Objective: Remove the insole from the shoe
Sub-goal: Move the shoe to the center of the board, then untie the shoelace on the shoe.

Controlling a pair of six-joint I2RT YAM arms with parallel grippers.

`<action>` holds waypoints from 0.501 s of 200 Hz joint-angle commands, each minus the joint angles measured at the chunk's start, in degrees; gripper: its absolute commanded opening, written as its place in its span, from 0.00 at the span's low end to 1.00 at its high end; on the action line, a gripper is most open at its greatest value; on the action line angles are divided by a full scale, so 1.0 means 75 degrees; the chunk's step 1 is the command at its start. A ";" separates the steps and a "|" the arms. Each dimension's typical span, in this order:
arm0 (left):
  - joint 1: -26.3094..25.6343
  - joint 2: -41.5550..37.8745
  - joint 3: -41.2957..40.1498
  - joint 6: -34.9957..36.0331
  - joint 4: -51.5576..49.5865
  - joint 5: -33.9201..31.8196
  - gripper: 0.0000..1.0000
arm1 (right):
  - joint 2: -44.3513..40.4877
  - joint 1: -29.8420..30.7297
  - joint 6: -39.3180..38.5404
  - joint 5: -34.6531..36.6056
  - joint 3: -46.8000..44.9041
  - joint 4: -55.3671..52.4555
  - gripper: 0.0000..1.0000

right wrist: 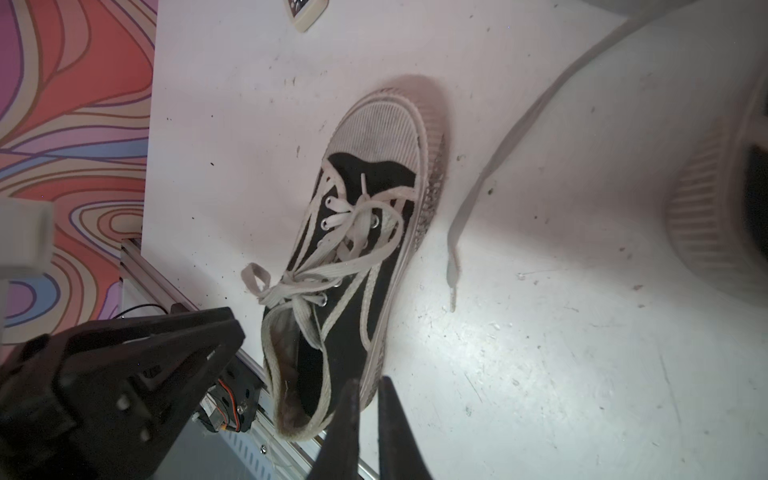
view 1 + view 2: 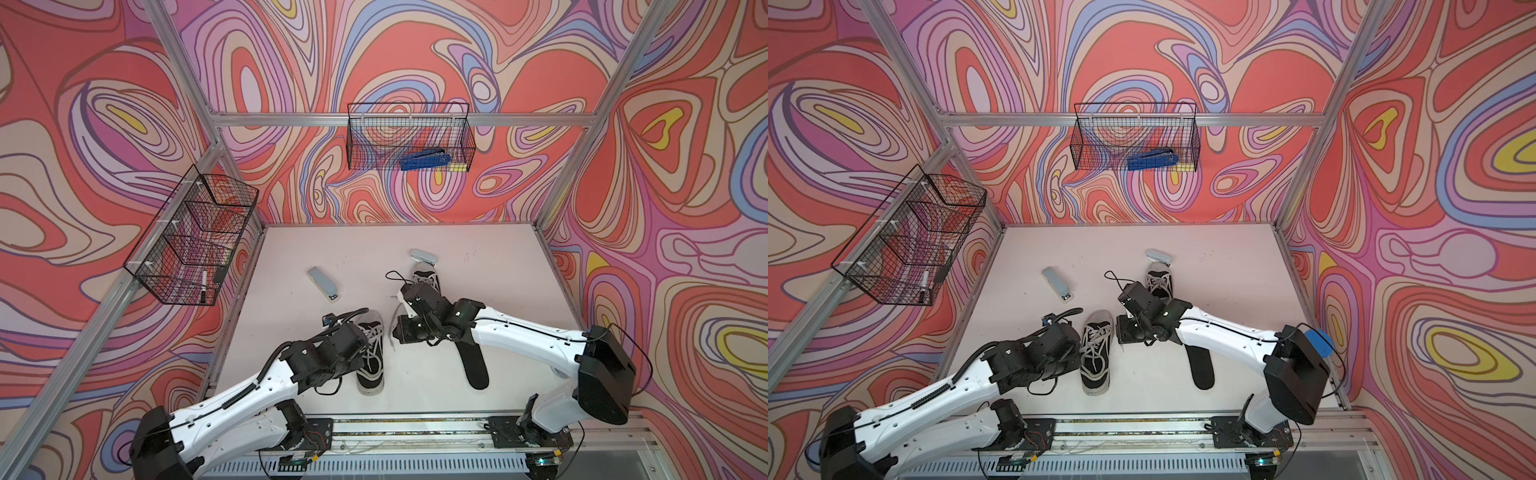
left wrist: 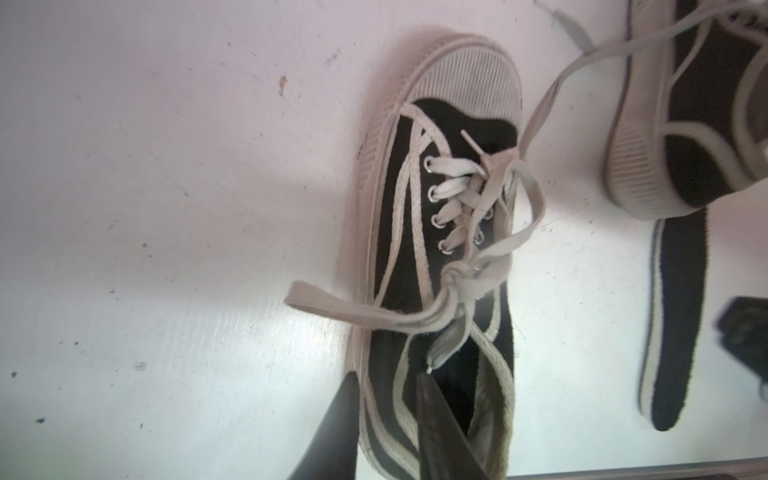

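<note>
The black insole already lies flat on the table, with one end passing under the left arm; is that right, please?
Not quite: the black insole does lie flat on the table, but its end passes under the right arm, not the left, as both top views show.

On the white table (image 2: 498, 266), dotted with small dark specks: 2 black shoes with white laces, 1 black insole, 2 flat gray blocks. Up front, the near shoe (image 2: 371, 361), upright, toe to the back. Beside it but apart, the insole (image 2: 476, 368), lying flat. Farther back, the far shoe (image 2: 426, 279), toe just beside the back gray block (image 2: 423, 256). Off to the left, alone, the side gray block (image 2: 323, 284).
</note>
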 commanded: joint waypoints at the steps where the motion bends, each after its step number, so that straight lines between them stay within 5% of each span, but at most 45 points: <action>1: -0.0040 -0.0767 -0.0115 -0.1033 -0.1413 -0.0721 0.30 | 0.0512 0.0339 -0.0012 0.0076 0.0409 0.0224 0.15; 36: 0.0080 -0.1744 -0.0221 -0.1767 -0.2131 -0.1229 0.28 | 0.1278 0.0839 -0.0172 0.0187 0.0993 0.0155 0.16; 100: 0.0592 -0.1930 -0.0189 -0.1471 -0.2006 -0.0941 0.29 | 0.2086 0.1140 -0.0153 0.0362 0.1468 -0.0005 0.20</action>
